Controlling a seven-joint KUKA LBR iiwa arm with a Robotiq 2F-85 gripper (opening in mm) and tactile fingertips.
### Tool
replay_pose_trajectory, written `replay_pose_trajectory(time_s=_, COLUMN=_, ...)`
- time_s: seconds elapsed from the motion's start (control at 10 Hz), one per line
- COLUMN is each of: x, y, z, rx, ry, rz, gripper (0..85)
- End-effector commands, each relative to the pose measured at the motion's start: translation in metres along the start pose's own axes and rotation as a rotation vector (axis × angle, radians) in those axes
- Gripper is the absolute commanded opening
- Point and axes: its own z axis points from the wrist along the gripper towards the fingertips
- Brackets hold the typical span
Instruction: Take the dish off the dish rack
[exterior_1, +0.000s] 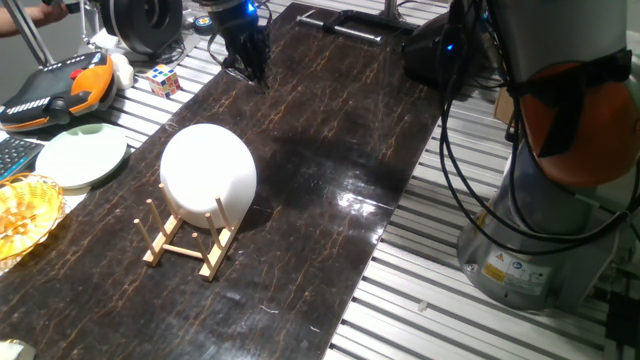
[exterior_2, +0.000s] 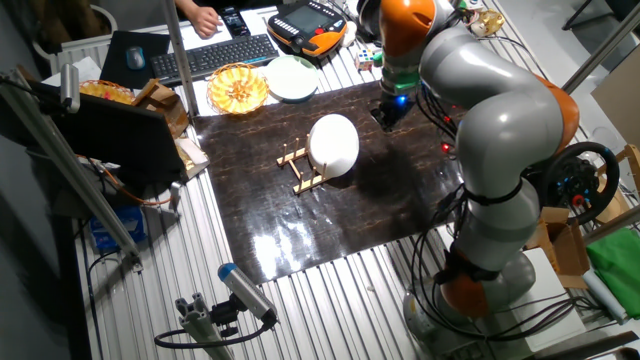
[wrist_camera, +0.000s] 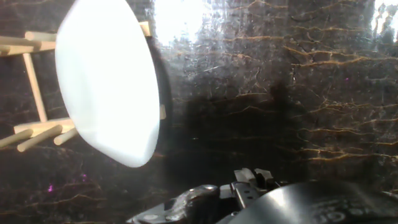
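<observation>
The white round bowl (exterior_1: 208, 172) stands on edge in the small light-wood rack (exterior_1: 185, 243) near the middle of the dark table, domed side facing sideways. It also shows in the other fixed view (exterior_2: 334, 143) and at the left of the hand view (wrist_camera: 106, 81), with the rack's pegs (wrist_camera: 37, 134) behind it. My gripper (exterior_1: 256, 70) hangs over the far end of the table, well apart from the bowl and holding nothing. Its fingers look closed together. It also shows in the other fixed view (exterior_2: 388, 118).
A flat pale green plate (exterior_1: 82, 155) and a yellow wicker basket (exterior_1: 22, 212) sit off the table's left edge. A Rubik's cube (exterior_1: 163, 79) and an orange teach pendant (exterior_1: 60, 88) lie beyond them. The robot base (exterior_1: 545, 210) and cables stand to the right.
</observation>
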Motion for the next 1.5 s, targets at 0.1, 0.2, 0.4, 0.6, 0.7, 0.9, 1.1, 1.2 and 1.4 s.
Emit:
replay_pose_trajectory(time_s=0.1, x=0.000, y=0.000, z=0.000, rx=-0.025, ry=-0.017, rz=0.016, gripper=0.7)
replay_pose_trajectory(time_s=0.2, x=-0.007, y=0.002, z=0.004, rx=-0.048, ry=-0.045, rz=0.034, gripper=0.7)
replay_pose_trajectory(time_s=0.4, x=-0.022, y=0.008, z=0.010, rx=-0.081, ry=-0.087, rz=0.055, gripper=0.7)
replay_pose_trajectory(time_s=0.6, x=-0.030, y=0.011, z=0.014, rx=-0.138, ry=-0.092, rz=0.074, gripper=0.7)
replay_pose_trajectory(time_s=0.7, x=-0.032, y=0.008, z=0.016, rx=-0.171, ry=-0.082, rz=0.068, gripper=0.7)
replay_pose_trajectory(time_s=0.9, x=-0.036, y=-0.006, z=0.015, rx=-0.169, ry=-0.076, rz=0.048, gripper=0.7)
replay_pose_trajectory(time_s=1.1, x=-0.042, y=-0.020, z=0.016, rx=-0.247, ry=-0.069, rz=0.055, gripper=0.7)
replay_pose_trajectory(time_s=1.2, x=-0.046, y=-0.020, z=0.020, rx=-0.256, ry=-0.075, rz=0.059, gripper=0.7)
replay_pose_trajectory(time_s=1.4, x=-0.052, y=-0.017, z=0.023, rx=-0.291, ry=-0.084, rz=0.079, gripper=0.7)
